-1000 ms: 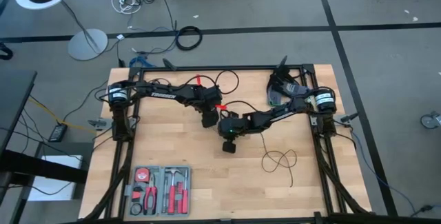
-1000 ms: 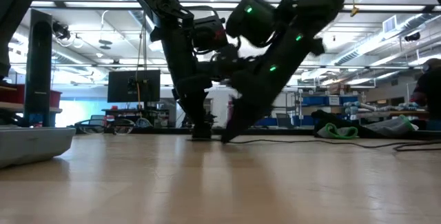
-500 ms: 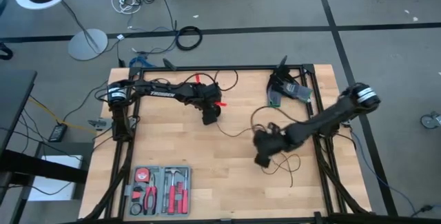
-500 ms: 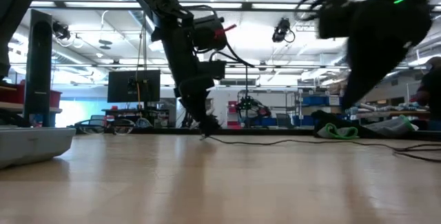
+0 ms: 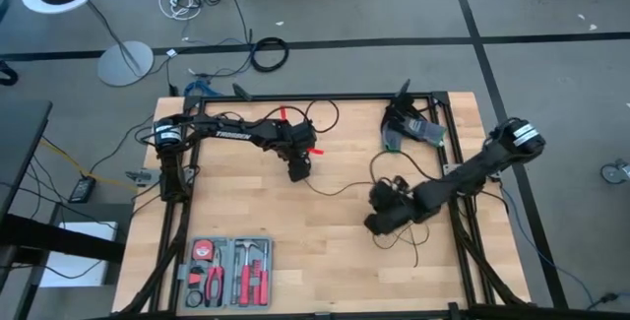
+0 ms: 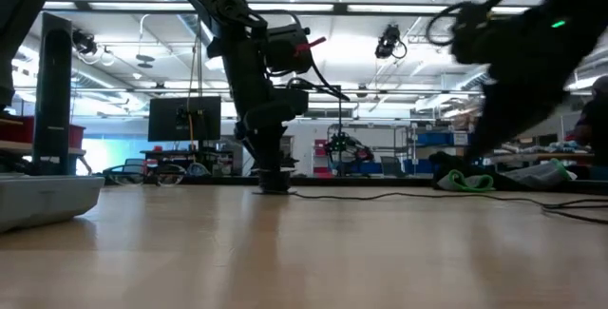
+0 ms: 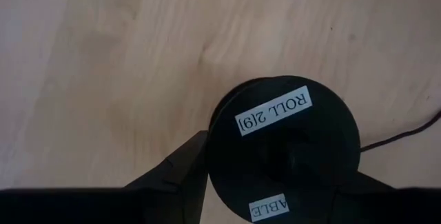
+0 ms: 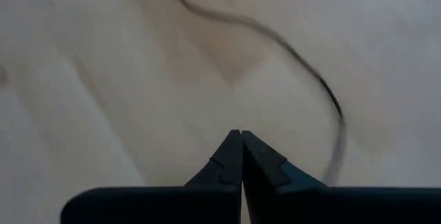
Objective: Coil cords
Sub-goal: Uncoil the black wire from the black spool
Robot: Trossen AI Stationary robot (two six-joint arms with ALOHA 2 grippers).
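My left gripper (image 7: 275,182) clamped on black puck (image 7: 284,145), pressed to table (image 5: 246,202) near back-centre. My right gripper (image 8: 240,156) pinched tight, empty, over thin cord (image 8: 303,65) loops on table's right side.

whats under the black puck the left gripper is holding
Bare wooden table shows around the puck, held by the left gripper. The thin cord trails away. The spot directly beneath is covered.
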